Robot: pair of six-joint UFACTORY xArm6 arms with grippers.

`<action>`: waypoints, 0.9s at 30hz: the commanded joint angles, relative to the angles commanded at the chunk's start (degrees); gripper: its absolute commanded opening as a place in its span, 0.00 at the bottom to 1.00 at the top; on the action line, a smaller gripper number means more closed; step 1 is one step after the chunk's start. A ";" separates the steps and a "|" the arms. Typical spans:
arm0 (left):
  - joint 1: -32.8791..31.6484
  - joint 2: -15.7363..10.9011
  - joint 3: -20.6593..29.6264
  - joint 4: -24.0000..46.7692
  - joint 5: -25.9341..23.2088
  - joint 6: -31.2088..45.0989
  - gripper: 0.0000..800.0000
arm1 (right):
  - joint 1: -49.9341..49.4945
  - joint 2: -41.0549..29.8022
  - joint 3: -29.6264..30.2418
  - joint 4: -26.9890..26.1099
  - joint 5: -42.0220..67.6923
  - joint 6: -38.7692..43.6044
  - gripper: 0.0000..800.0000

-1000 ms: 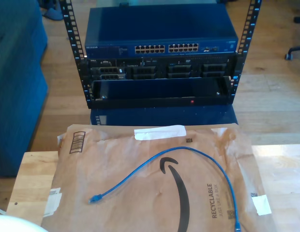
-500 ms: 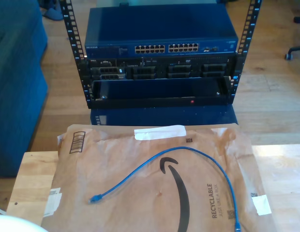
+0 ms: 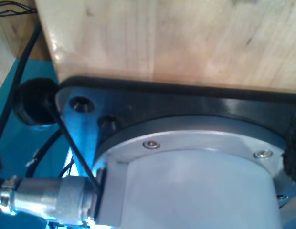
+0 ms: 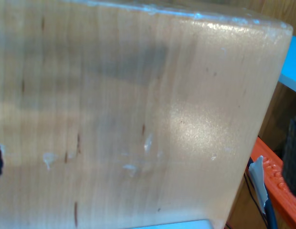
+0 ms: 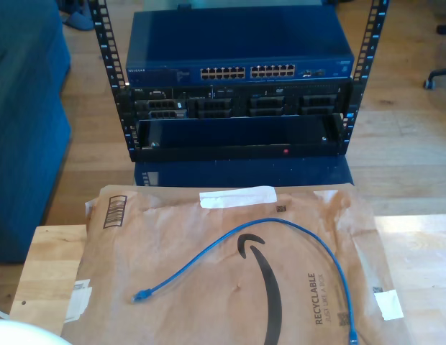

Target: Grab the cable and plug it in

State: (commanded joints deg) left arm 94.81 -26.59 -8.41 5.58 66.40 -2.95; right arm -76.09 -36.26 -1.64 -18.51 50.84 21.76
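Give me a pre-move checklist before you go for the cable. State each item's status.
1. Cable lying free on the brown paper mailer: ok.
2. Plug end toward the exterior view's left exposed, nothing on it: ok.
3. Other plug end at the picture's lower edge, barely visible: cannot tell.
4. Switch ports facing the table, unobstructed: ok.
5. My first gripper and my second gripper open: ok.

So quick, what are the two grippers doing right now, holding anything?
My first gripper: open, holding nothing.
My second gripper: open too, holding nothing.
The cable lies loose on the paper mailer.
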 joint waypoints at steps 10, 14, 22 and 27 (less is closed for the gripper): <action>0.00 0.00 0.00 0.00 0.00 0.00 1.00 | 0.00 0.09 0.00 0.00 0.00 0.00 1.00; 0.09 0.00 0.09 0.00 0.00 0.00 1.00 | -0.09 0.00 0.00 0.00 0.00 0.00 1.00; 0.09 0.00 0.09 0.00 0.00 0.00 1.00 | 0.00 0.00 0.00 0.00 0.00 0.00 1.00; 0.00 0.00 0.09 0.00 0.00 0.00 1.00 | -0.18 0.00 0.18 0.44 -0.26 0.26 1.00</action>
State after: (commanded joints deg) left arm 94.81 -26.59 -8.32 5.58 66.40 -2.95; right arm -76.26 -36.26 -1.46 -18.07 50.57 22.02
